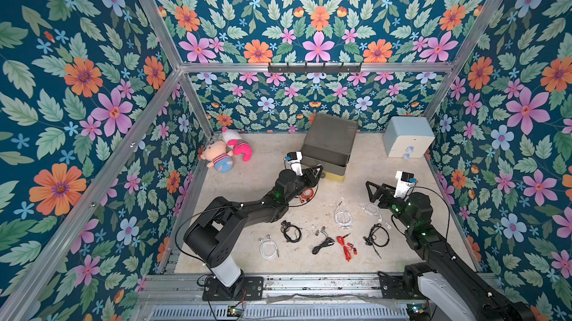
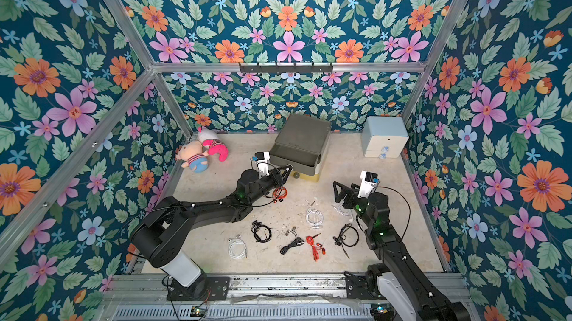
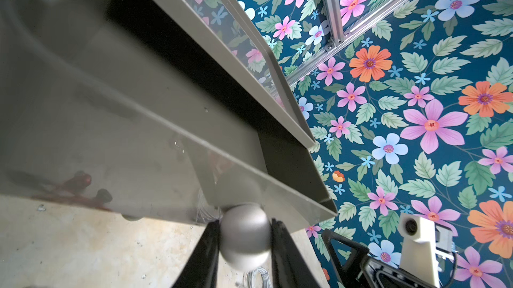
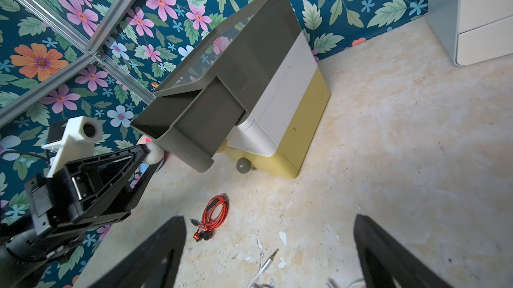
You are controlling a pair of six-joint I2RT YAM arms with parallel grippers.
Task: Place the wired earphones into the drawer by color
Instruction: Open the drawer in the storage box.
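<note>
- Nearest, all eight earphones [image 1: 346,246] lie loose on the table [image 1: 263,180]; none is sorted yet.
- The right claw [image 4: 270,217] hangs wide open and empty, near the white bundles.
- Farther back, the left claw [image 3: 245,222] pinches the knob [image 3: 245,245] of the drawer box [image 1: 329,133]. Its grey top drawer [image 1: 323,161] stands pulled out and looks empty.

Your drawer box [image 4: 283,86] is grey over white over yellow; you have red earphones [image 4: 215,213], white earphones [image 1: 343,218] and black earphones [image 1: 291,230], a pale blue cabinet [image 1: 408,136], flowered teal walls [image 1: 309,9].

Left arm [image 1: 263,206] crowds the drawer [image 1: 329,136] front; floor [image 1: 368,169] to its right seems clear.
</note>
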